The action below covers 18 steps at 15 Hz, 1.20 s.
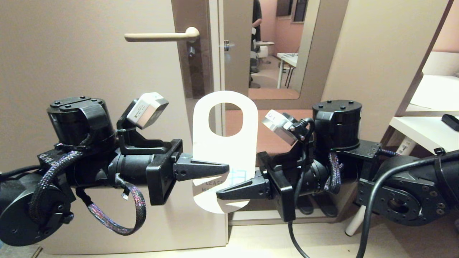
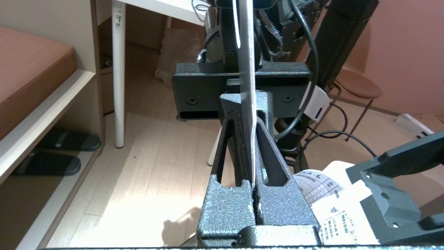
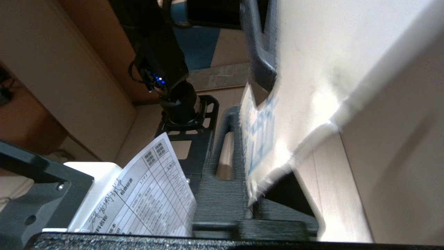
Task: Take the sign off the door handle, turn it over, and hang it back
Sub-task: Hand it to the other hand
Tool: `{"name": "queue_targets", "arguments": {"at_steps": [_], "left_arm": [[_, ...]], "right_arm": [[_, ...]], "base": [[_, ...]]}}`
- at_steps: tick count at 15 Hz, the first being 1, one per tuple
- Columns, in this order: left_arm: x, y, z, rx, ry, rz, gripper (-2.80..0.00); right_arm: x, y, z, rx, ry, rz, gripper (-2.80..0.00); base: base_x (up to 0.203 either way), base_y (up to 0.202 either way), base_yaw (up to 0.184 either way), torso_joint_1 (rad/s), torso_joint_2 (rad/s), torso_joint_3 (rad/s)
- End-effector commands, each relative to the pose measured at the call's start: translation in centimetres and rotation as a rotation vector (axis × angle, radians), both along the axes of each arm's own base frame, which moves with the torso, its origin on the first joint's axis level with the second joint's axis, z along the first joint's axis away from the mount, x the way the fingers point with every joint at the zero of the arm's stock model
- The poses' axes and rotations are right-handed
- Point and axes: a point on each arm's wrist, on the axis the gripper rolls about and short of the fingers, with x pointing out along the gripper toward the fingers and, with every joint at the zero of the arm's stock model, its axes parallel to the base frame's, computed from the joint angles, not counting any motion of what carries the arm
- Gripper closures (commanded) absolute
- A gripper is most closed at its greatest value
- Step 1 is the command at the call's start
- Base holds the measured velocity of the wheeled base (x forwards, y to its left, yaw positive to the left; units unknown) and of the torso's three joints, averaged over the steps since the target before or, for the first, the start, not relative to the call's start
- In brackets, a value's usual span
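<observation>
The sign (image 1: 224,143) stands upright in mid-air in front of the door edge, white face with blue text toward me, oval hole at the top. My left gripper (image 1: 224,168) is shut on its left edge, and my right gripper (image 1: 220,194) is shut on its lower right part, slightly lower. In the left wrist view the sign (image 2: 248,86) shows edge-on, pinched between the fingers. In the right wrist view the sign (image 3: 305,80) runs out from between the shut fingers. The door handle (image 1: 161,36) sticks out bare and level, high on the door, above the left arm.
The door (image 1: 89,71) stands ajar, its edge right behind the sign. A mirror to the right of the door edge shows a person (image 1: 256,21) standing in the room. A white desk (image 1: 423,125) is at the right. Slippers (image 2: 59,149) lie under a bench on the floor.
</observation>
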Motion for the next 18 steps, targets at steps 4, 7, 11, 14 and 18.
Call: {"name": "queue_targets", "arguments": {"at_steps": [4,7,11,14,18], "left_arm": [[0.0,0.0,0.0,-0.002,-0.001,-0.006,0.00],[-0.2,0.0,-0.1,0.001,0.003,-0.007,0.00],[-0.7,0.4,-0.2,-0.003,-0.006,-0.006,0.00],[-1.5,0.8,-0.6,-0.007,-0.013,-0.004,0.00],[-1.9,1.3,-0.4,-0.017,-0.031,0.005,0.00]], "right_arm": [[-0.1,0.0,0.1,0.004,-0.001,0.007,-2.80],[0.0,0.0,0.2,0.017,-0.017,0.007,-2.80],[0.0,-0.6,-0.3,0.023,-0.025,-0.008,-2.80],[0.2,-1.7,-0.1,0.028,-0.033,-0.039,-2.80],[0.4,-3.6,0.6,0.036,-0.049,-0.104,-2.80]], "base": [[0.000,0.000,0.000,0.000,0.00,0.000],[0.000,0.000,0.000,0.000,0.00,0.000],[0.000,0.000,0.000,0.000,0.00,0.000],[0.000,0.000,0.000,0.000,0.00,0.000],[0.000,0.000,0.000,0.000,0.00,0.000]]}}
